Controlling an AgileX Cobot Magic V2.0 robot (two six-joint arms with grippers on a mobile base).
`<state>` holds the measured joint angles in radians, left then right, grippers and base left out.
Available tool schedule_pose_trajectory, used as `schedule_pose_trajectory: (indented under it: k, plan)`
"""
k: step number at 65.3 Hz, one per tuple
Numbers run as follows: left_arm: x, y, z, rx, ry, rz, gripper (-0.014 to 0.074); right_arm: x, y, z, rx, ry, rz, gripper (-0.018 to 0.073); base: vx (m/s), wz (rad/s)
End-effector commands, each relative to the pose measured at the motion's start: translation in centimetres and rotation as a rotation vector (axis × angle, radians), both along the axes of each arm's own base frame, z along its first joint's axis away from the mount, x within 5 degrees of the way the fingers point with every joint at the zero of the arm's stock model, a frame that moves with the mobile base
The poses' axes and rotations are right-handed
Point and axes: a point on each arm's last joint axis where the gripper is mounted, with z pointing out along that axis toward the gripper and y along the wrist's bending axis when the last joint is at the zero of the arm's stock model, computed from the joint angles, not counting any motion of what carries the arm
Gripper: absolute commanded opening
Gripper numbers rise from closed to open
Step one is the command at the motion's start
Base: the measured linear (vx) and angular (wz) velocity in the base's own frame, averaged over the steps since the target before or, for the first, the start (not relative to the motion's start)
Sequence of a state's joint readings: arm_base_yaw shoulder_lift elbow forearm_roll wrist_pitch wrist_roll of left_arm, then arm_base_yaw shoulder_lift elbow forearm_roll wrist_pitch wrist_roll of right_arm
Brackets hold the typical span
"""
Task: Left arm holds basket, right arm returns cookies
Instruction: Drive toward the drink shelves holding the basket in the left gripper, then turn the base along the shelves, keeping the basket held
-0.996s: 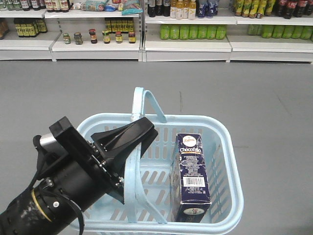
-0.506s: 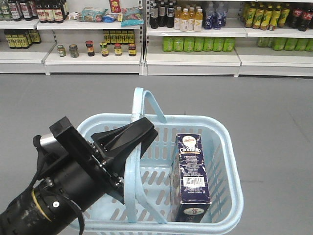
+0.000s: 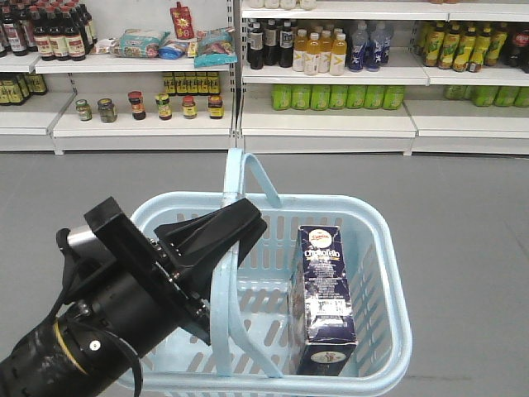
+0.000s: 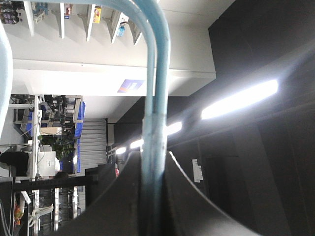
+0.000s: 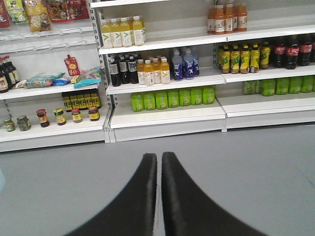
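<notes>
The light blue basket (image 3: 388, 273) hangs over the grey floor in the front view. My left gripper (image 3: 240, 227) is shut on the basket's hoop handle (image 3: 221, 306); the handle (image 4: 155, 108) runs up between the fingers in the left wrist view. The dark blue Chocofello cookies box (image 3: 326, 289) stands on edge in the basket's right half, barcode up. My right gripper (image 5: 159, 158) is shut and empty, pointing at the shelves; it does not show in the front view.
White store shelves (image 3: 322, 120) run across the back with bottles, green drinks and small jars (image 3: 157, 106). Grey floor (image 3: 463, 215) lies between the basket and the shelves. The right wrist view shows the same shelves (image 5: 167, 115) ahead.
The shelves have slid lower and larger in the front view, showing more upper shelves. The basket, the cookies box and my left gripper keep their places in the frame.
</notes>
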<state>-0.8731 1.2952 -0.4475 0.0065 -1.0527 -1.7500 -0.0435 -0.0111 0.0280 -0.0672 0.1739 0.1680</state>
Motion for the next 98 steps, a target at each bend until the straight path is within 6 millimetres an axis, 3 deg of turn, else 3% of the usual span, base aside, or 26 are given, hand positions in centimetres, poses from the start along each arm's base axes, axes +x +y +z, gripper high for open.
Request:
schedule_pose_trajectory:
  k: [1,98]
  plan:
    - [-0.40,0.34,2.71,-0.149,-0.121,-0.001,0.0000,0.02,-0.01,0.12,-0.020,-0.065,-0.002,-0.0003,0.52,-0.02]
    - [-0.45,0.30,2.71,-0.146,-0.125,-0.006,0.0000,0.02,-0.01,0.12,-0.020,-0.065,-0.002,-0.0003,0.52,-0.04]
